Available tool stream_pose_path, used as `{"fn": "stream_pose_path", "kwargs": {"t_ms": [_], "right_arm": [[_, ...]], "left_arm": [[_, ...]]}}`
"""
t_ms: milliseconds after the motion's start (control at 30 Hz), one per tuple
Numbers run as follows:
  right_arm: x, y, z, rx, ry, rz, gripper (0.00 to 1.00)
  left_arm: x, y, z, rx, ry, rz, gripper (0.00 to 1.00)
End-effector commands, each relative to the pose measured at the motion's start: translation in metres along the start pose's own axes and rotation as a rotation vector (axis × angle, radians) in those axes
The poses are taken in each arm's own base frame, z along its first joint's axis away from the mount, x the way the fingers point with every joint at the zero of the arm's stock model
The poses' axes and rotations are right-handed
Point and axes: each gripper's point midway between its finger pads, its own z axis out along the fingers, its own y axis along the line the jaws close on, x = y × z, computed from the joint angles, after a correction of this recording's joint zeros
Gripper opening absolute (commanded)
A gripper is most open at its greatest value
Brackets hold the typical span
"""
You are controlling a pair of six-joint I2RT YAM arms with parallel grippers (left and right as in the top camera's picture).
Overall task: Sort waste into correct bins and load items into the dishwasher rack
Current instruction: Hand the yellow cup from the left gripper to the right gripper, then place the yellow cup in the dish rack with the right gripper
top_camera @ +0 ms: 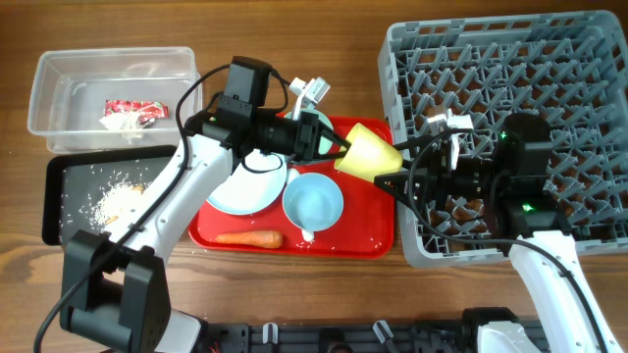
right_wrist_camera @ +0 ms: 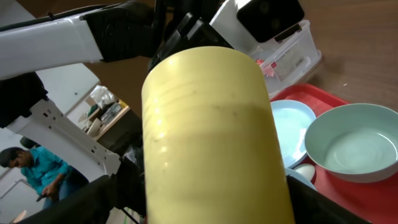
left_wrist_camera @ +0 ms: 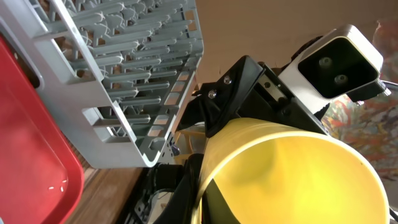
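Observation:
The small yellow cup [top_camera: 368, 152] hangs on its side in the air between the red tray and the grey dishwasher rack [top_camera: 589, 59]. My left gripper [top_camera: 339, 157] is shut on its rim, one finger inside the mouth [left_wrist_camera: 205, 193]. My right gripper [top_camera: 395, 181] closes on the cup's base end, with a dark finger on either side of it [right_wrist_camera: 214, 205]. The cup fills the left wrist view [left_wrist_camera: 298, 174] and the right wrist view [right_wrist_camera: 211, 137]. The rack's corner also shows in the left wrist view [left_wrist_camera: 124, 74].
The red tray [top_camera: 226, 235] holds a light-blue plate [top_camera: 245, 186], a light-blue bowl [top_camera: 314, 201] with a white spoon [top_camera: 307, 232], a mint bowl [right_wrist_camera: 354, 146] and a carrot [top_camera: 248, 238]. The clear tub [top_camera: 59, 98] holds the wrapper [top_camera: 132, 110]. The black tray [top_camera: 59, 196] holds crumbs [top_camera: 118, 201].

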Motion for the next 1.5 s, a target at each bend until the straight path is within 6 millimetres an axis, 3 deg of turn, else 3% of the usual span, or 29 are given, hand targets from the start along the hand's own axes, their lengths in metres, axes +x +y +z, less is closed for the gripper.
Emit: {"fn": "stream_pose_path", "kwargs": {"t_ms": [0,167,333,400,500,533,567,633,733,800,867,933,1033,1167,1233,1333,1467], "right_arm": [[-0.004,0.009,0.003,-0.043,0.010,-0.014,0.81],[-0.003,0.001,0.003,0.006,0.005,-0.002,0.70],[-0.002,-0.010,0.003,0.066,0.002,0.018,0.66],[0.004,-0.034,0.000,0.204,0.005,0.074,0.64],[0.014,-0.066,-0.012,0.411,0.013,0.134,0.60],[0.015,-0.073,-0.021,0.503,0.006,0.133,0.58],[0.013,-0.075,-0.026,0.550,0.000,0.128,0.57],[0.010,-0.078,-0.047,0.703,-0.002,0.140,0.57],[-0.011,-0.066,-0.091,0.952,-0.007,0.201,0.57],[-0.034,-0.054,-0.122,1.070,-0.027,0.232,0.57],[-0.048,-0.050,-0.153,1.179,-0.043,0.293,0.57],[-0.050,-0.055,-0.180,1.268,-0.037,0.380,0.57],[-0.040,-0.081,-0.235,1.431,-0.044,0.567,0.58],[-0.007,-0.111,-0.313,1.613,-0.144,0.854,0.58],[0.007,-0.120,-0.341,1.656,-0.188,0.945,0.58],[0.030,-0.132,-0.364,1.699,-0.176,1.048,0.58],[0.050,-0.150,-0.367,1.686,-0.122,1.129,0.59]], "left_arm": [[-0.002,-0.007,0.000,0.003,-0.007,0.025,0.04],[-0.003,-0.007,0.000,0.002,-0.010,0.012,0.04],[-0.008,0.000,-0.001,-0.039,-0.037,0.017,0.05],[-0.013,0.012,-0.002,-0.104,-0.073,0.007,0.36],[-0.019,0.036,-0.010,-0.229,-0.131,-0.043,0.45],[-0.020,0.070,-0.027,-0.400,-0.186,-0.113,0.52],[-0.018,0.082,-0.037,-0.464,-0.198,-0.126,0.57],[-0.013,0.102,-0.064,-0.592,-0.238,-0.178,0.61],[0.000,0.117,-0.127,-0.822,-0.324,-0.205,0.64],[0.009,0.114,-0.167,-0.966,-0.411,-0.224,0.65],[0.017,0.099,-0.194,-1.055,-0.486,-0.209,0.66],[0.021,0.088,-0.201,-1.075,-0.517,-0.186,0.66],[0.024,0.079,-0.202,-1.071,-0.528,-0.172,0.66],[0.029,0.081,-0.200,-1.075,-0.512,-0.184,0.66],[0.028,0.081,-0.200,-1.074,-0.513,-0.184,0.66],[0.028,0.081,-0.200,-1.074,-0.514,-0.183,0.66],[0.028,0.081,-0.200,-1.074,-0.513,-0.184,0.65]]}}
